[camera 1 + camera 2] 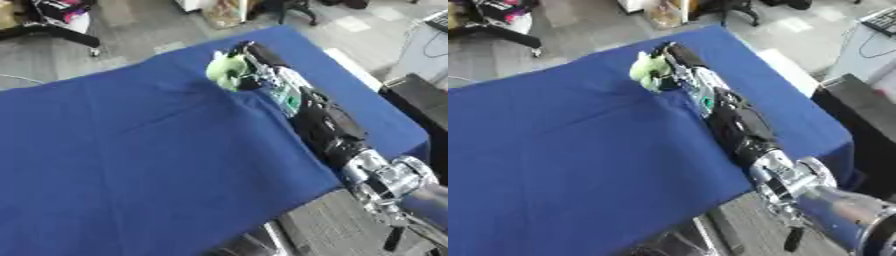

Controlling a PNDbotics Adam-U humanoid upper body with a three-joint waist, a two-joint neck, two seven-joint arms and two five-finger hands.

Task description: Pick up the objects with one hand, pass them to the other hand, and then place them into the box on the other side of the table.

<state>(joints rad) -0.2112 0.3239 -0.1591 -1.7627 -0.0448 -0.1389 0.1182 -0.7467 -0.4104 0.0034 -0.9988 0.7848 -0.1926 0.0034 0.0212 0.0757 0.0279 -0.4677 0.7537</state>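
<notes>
My right hand [251, 64] is stretched far out across the blue table [131, 150], arm running diagonally from the near right corner of the table up toward its far edge. The light green object [227, 70] sits right at the hand, on the hand's left side, touching or overlapping the fingers. Looks soft and lumpy, a pale yellow-green blob; can't say what it is.

Fingers seem wrapped round or pressed into it, but the dark hand and the object blur together, so I can't tell whether the grasp is closed or the fingers just rest against it.

Key relation: the object lies at the tip of the right hand, slightly to its left, near the far edge of the table. No clear long axis on it, roughly round. The right hand is the only one close; the left hand isn't in view in either eye.

No box visible on the table from here. My guess: pickup stage, handover not yet begun.
</notes>
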